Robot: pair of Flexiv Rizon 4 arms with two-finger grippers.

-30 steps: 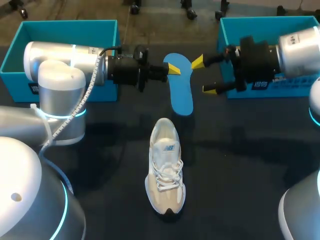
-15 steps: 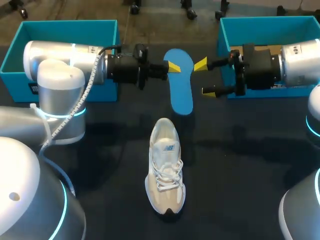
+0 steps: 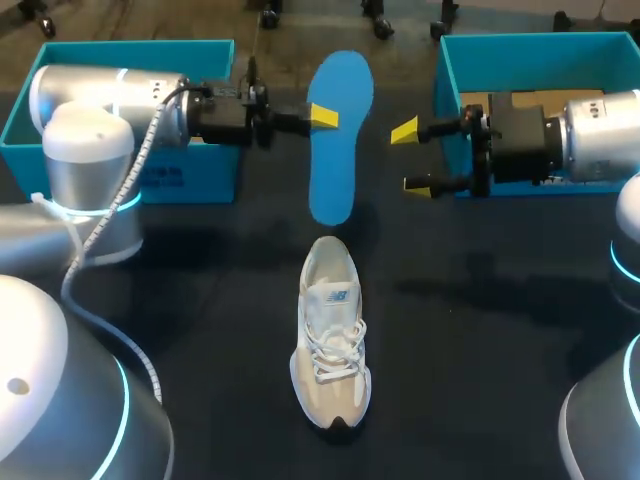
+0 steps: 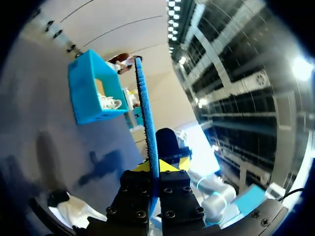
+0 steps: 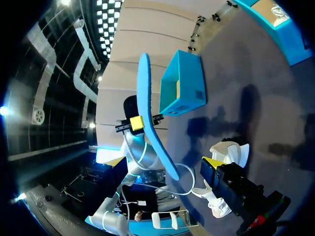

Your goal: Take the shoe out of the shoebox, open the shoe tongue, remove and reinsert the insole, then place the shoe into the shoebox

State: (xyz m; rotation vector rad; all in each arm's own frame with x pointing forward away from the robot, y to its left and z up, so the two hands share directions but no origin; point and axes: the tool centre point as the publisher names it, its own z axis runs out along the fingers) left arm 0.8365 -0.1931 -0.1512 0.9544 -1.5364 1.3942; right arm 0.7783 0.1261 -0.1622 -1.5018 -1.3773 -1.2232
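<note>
A blue insole [image 3: 338, 135] hangs in the air above the table's far middle, toe end up, with my left gripper [image 3: 322, 117] shut on its edge. In the left wrist view the insole [image 4: 147, 123] runs edge-on out from between the yellow fingertips [image 4: 170, 166]. My right gripper [image 3: 411, 158] stands open to the right of the insole, apart from it. The white and beige shoe [image 3: 330, 335] lies on the dark table nearer the front, toe toward me. From the right wrist view the insole [image 5: 147, 118] shows ahead, above the shoe [image 5: 229, 152].
A teal shoebox [image 3: 215, 60] stands at the back left behind my left arm. A second teal shoebox [image 3: 540, 50] stands at the back right, partly covered by my right arm. Dark table lies around the shoe.
My left gripper has drawn back to the left and raised the insole, which now stands higher and more upright. My right gripper has kept still, staying open.
</note>
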